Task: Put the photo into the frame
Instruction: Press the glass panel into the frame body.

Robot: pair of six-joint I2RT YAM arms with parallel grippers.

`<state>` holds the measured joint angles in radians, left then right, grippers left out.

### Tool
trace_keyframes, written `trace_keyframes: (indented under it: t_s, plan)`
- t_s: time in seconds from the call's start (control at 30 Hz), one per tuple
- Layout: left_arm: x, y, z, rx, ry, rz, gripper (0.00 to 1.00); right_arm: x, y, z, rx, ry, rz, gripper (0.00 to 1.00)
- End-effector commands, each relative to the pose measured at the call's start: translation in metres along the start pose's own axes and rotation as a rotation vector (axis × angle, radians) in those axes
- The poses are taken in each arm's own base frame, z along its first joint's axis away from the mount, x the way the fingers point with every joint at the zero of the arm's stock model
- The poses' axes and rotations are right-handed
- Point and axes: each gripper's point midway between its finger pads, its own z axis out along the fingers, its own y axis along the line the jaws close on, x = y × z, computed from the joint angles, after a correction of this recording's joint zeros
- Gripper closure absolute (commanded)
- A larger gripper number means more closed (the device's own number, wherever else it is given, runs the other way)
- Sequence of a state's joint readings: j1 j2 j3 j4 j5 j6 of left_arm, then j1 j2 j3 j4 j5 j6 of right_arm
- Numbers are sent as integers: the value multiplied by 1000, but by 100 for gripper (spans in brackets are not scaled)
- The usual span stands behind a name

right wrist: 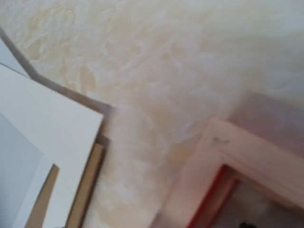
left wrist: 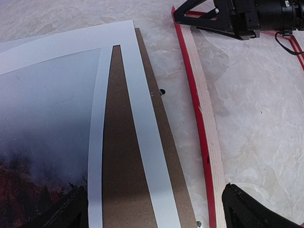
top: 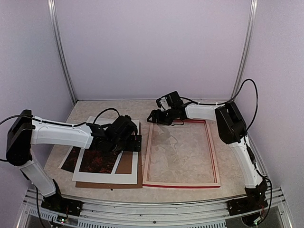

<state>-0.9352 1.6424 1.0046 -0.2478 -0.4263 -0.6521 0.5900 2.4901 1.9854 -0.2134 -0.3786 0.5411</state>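
The frame point(top: 180, 183) lies back up on the table, with pale wood on top and a red outer edge. Its left rail point(left wrist: 205, 118) shows in the left wrist view. The photo point(top: 97, 160) lies left of it under a white mat board point(top: 107, 176), its red foliage toward the near end point(left wrist: 28, 185). My left gripper point(top: 135, 142) hovers open over the mat's right side, its fingertips point(left wrist: 256, 209) at the bottom of the wrist view with nothing between them. My right gripper point(top: 154, 117) is partly closed at the frame's far-left corner point(right wrist: 223, 147); its fingers are out of its own blurred view.
A brown backing board point(top: 128, 164) lies under the mat and photo, and its right edge point(left wrist: 164, 137) sticks out toward the frame. Bare marbled tabletop point(left wrist: 256, 104) shows inside the frame. Grey walls and metal posts point(top: 64, 57) enclose the table.
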Motion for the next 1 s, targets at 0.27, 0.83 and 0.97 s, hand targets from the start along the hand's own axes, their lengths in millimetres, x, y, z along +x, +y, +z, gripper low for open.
trace_keyframes:
  t_s: [0.27,0.83,0.97]
  plan:
    - [-3,10,-6,-11,-21,-37,2,32,-6,26,-2,65,63,22]
    - [6,15,-8,-11,-8,-46,2,31,-49,10,201,22,138,21]
    - [6,14,-7,-10,-6,-45,2,23,-62,-9,251,-4,136,21]
